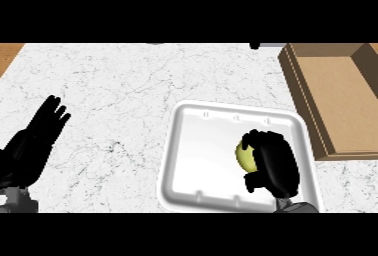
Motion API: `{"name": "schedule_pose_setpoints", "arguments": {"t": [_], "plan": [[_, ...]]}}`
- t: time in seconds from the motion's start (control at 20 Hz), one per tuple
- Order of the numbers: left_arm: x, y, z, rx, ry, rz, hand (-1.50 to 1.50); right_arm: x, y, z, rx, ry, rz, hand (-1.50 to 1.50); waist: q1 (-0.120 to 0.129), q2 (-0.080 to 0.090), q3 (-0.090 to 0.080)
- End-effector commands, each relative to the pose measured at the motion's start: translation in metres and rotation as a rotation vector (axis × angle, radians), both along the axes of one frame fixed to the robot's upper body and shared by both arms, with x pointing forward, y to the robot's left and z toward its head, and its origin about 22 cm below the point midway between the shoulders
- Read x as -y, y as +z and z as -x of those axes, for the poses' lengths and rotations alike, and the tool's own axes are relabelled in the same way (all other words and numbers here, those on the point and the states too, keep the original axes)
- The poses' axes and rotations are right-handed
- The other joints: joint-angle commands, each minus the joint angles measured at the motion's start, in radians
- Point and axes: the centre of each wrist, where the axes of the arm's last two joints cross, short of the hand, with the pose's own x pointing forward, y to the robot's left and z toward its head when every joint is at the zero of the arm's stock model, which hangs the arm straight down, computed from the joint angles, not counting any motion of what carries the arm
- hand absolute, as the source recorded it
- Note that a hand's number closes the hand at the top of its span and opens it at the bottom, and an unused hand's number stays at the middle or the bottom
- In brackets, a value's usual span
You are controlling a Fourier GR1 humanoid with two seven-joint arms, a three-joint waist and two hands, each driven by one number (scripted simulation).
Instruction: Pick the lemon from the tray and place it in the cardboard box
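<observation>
White marbled counter (133,80) lay beneath my view. My left hand (33,142) rested open, fingers up, out of the way. On the tray (199,150), my right hand (275,162) curled around the lemon (244,154) for lifting; the box (332,95) waited alongside.

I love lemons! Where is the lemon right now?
In the head view, the lemon sits in the white tray at lower right, under the curled fingers of the right hand, left of the cardboard box.
</observation>
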Motion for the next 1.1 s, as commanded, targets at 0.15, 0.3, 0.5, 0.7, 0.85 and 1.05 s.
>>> {"name": "schedule_pose_setpoints", "arguments": {"t": [0.15,0.3,0.5,0.7,0.85,1.05], "plan": [[0.006,0.000,-0.001,0.023,-0.033,0.005,0.00,0.018,0.012,-0.057,-0.375,-0.374,-0.126,1.50,0.046,0.035,0.011],[0.009,0.010,-0.007,0.032,-0.057,-0.011,0.00,0.031,0.018,-0.075,-0.556,-0.542,-0.192,1.50,0.064,0.046,0.013],[0.016,0.007,-0.012,0.022,-0.070,-0.001,0.00,0.027,0.081,-0.136,-0.555,-0.690,-0.175,1.50,0.072,0.038,0.012],[0.008,0.007,-0.010,0.007,-0.064,0.011,0.00,0.006,0.142,-0.179,-0.493,-0.718,-0.156,1.50,0.055,0.025,0.013],[0.004,0.008,-0.010,0.020,-0.023,-0.013,0.00,-0.035,0.153,-0.190,-0.418,-0.683,-0.126,1.50,0.039,0.021,0.013],[0.008,0.009,-0.012,0.002,-0.040,0.009,0.00,-0.031,0.216,-0.199,-0.213,-0.720,-0.134,1.50,0.035,0.020,0.013]]}}
